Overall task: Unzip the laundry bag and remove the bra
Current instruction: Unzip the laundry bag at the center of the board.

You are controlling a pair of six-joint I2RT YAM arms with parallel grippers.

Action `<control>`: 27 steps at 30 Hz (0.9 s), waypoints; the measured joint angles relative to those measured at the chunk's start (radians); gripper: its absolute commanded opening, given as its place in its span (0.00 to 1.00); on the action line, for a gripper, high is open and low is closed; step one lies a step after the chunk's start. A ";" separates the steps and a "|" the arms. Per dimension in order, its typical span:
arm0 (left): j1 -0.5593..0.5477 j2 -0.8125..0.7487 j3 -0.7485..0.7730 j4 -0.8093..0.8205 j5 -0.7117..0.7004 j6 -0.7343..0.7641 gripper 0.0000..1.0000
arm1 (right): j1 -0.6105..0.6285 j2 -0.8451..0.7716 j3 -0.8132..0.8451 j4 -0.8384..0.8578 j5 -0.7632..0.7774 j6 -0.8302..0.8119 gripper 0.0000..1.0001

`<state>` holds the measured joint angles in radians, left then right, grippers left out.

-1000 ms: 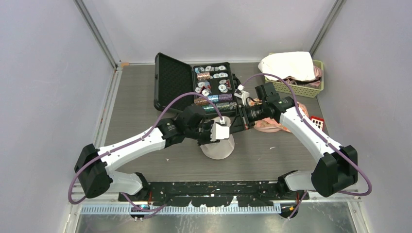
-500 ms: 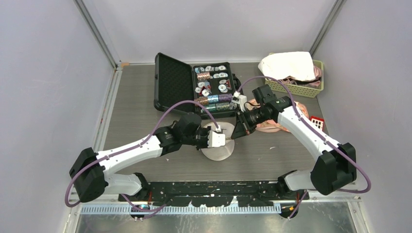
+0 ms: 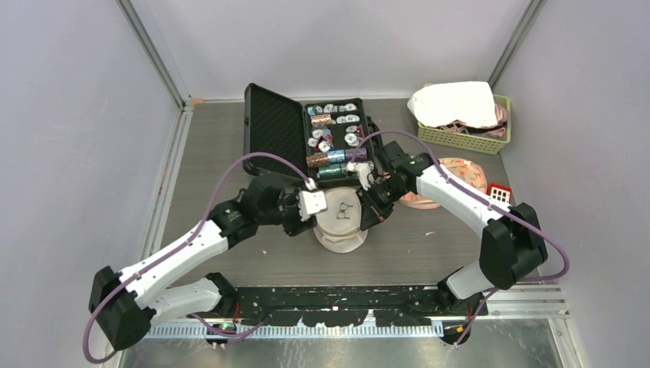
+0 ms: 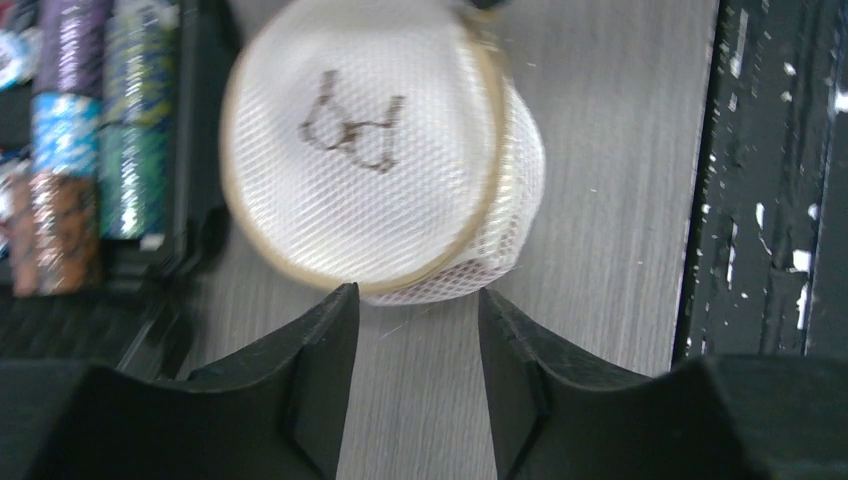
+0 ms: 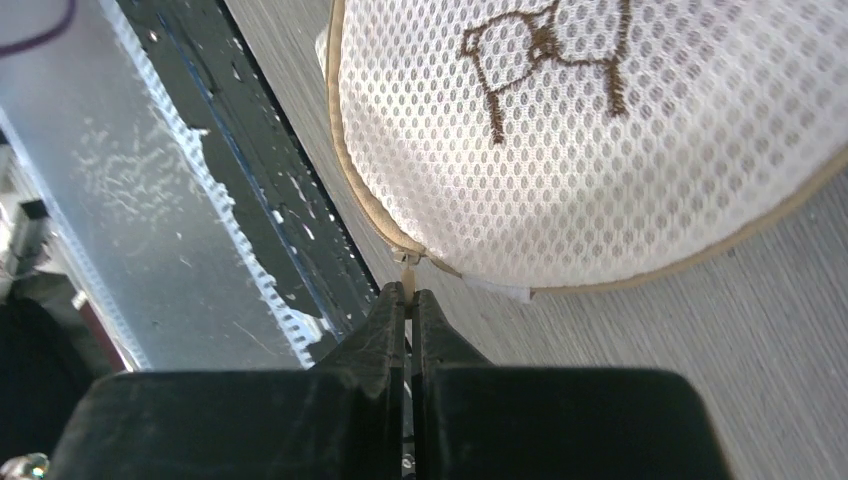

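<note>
Since my right tool (image 5: 408, 300) is pinched shut on the little zipper pull (image 5: 405, 265) at the edge of the laundry bag (image 3: 343, 218), I'd say we're right at the start of the unzip step. The bag sits mid-surface (image 3: 429, 245), just this side of the open case (image 3: 276, 130). My left tool (image 4: 418, 310) is open just beside the bag, holding nothing. Next I'd guess it has to pin the mesh while the right drags the pull along the seam. Can't see the bra, the mesh hides it, and most of the zip is out of view too.
</note>
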<state>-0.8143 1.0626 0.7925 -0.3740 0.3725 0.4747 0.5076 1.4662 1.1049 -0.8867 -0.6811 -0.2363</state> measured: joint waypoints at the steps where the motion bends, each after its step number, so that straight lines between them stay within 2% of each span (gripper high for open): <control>1: 0.027 -0.024 0.000 -0.005 0.004 -0.024 0.52 | 0.015 0.011 0.000 0.003 0.012 -0.010 0.01; 7: 0.127 -0.117 -0.005 -0.036 0.007 -0.172 0.53 | 0.069 0.090 0.000 0.028 0.066 -0.056 0.01; 12: 0.180 -0.117 -0.030 -0.040 -0.006 -0.323 0.56 | 0.090 0.158 0.001 0.069 0.101 -0.077 0.01; 15: 0.222 -0.087 -0.032 -0.019 -0.016 -0.418 0.57 | 0.093 0.210 0.003 0.089 0.113 -0.089 0.01; 22: 0.227 0.020 -0.014 0.026 -0.010 -0.475 0.46 | 0.093 0.237 0.004 0.092 0.111 -0.110 0.01; 27: 0.227 0.151 0.048 0.047 -0.005 -0.500 0.44 | 0.093 0.233 0.004 0.100 0.112 -0.116 0.01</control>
<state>-0.5869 1.2133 0.8406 -0.3271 0.3679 -0.0250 0.6010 1.6993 1.1088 -0.7864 -0.5694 -0.3523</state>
